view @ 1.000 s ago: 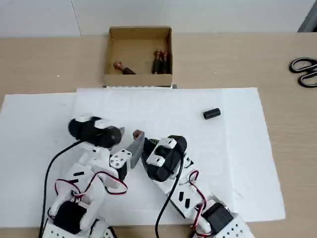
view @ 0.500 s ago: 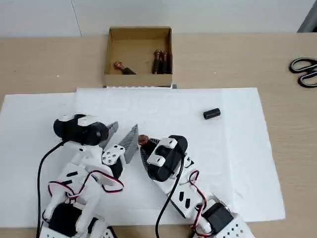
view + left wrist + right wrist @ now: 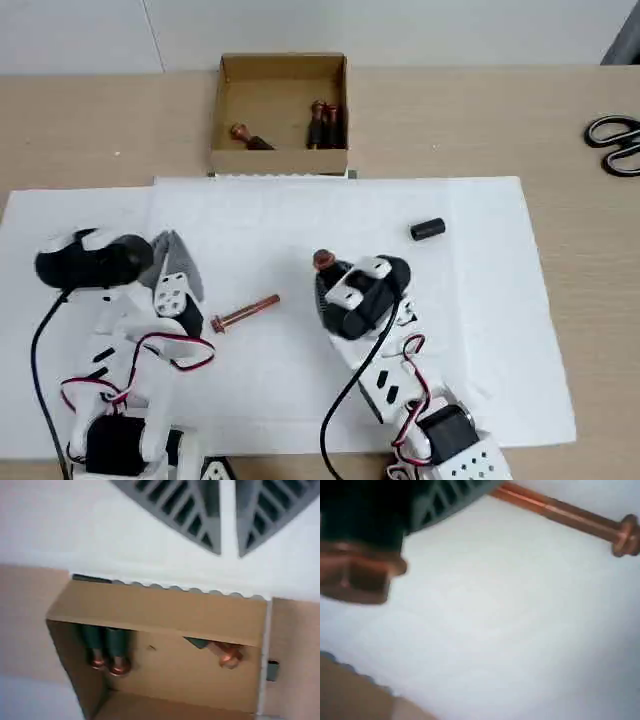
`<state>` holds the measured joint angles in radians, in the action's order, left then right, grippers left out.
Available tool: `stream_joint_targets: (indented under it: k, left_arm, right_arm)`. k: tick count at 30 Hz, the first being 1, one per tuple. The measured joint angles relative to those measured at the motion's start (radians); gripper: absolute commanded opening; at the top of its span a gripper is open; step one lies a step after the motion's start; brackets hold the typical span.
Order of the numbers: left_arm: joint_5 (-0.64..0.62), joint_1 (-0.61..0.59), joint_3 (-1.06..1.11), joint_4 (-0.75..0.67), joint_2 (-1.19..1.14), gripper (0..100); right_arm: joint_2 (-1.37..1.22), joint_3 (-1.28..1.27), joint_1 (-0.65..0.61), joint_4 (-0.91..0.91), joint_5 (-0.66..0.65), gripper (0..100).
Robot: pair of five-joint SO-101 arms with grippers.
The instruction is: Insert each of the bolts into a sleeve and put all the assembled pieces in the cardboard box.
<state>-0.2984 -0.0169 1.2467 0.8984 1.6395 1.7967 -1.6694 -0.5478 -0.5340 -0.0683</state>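
Note:
My right gripper point(image 3: 330, 278) is shut on a black sleeve with a copper bolt in it; the bolt head point(image 3: 323, 260) points toward the cardboard box point(image 3: 279, 160). In the right wrist view that bolt head point(image 3: 360, 577) juts from the sleeve point(image 3: 365, 515). A loose copper bolt point(image 3: 245, 313) point(image 3: 560, 515) lies on the white paper between the arms. A spare black sleeve point(image 3: 427, 229) lies to the right. My left gripper point(image 3: 175, 262) point(image 3: 227, 527) hangs at the left, narrowly open with nothing between its fingers. The box point(image 3: 160, 612) holds three assembled pieces point(image 3: 326, 124) point(image 3: 107, 650).
A white paper sheet point(image 3: 480, 330) covers the near table. Black scissors point(image 3: 615, 143) lie at the far right edge on the bare wood. The box stands just beyond the paper's far edge.
The left gripper nearly closed and swung away to the left. The right gripper moved right and toward the box with the bolt in its sleeve. A loose bolt now shows on the paper between the arms.

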Motion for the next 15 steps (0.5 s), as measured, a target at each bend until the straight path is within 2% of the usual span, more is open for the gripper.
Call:
stream_joint_targets:
  k: [4, 9, 15]
  left_arm:
    - [0.000, -0.020, 0.012, 0.052, -0.002, 1]
    - [0.026, -0.023, 0.012, 0.112, -0.002, 1]
    - [0.052, -0.023, 0.012, 0.143, -0.002, 1]
  right_arm:
    - [0.000, 0.012, 0.072, 0.000, 0.075, 0.2]
    - [-0.023, 0.112, 0.137, -0.020, 0.098, 0.2]
    - [-0.209, 0.310, 0.189, -0.063, 0.180, 0.2]
